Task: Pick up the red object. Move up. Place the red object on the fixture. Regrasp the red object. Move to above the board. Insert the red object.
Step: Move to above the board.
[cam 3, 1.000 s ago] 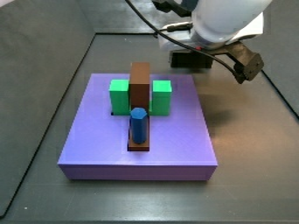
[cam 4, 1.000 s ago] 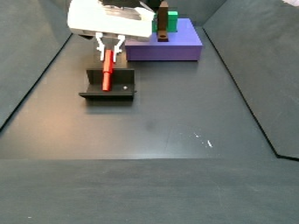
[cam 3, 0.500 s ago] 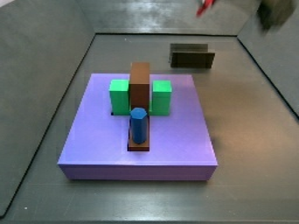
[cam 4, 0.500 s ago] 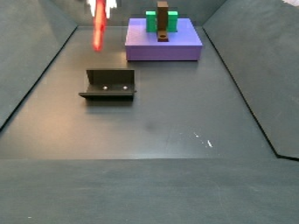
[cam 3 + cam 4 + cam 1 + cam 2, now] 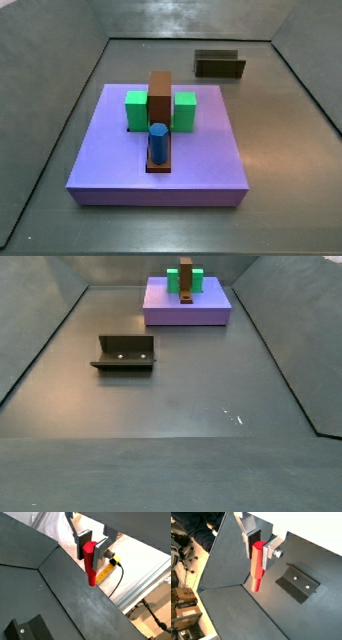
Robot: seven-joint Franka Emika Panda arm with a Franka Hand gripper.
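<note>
Dark floor lies far below; gripper clamps the red object, lifted high. Next: lower it onto the fixture.

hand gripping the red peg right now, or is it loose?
Touching. In both wrist views the hand has its silver fingers clamped on the red peg's top end, no gap; the peg hangs below them.
</note>
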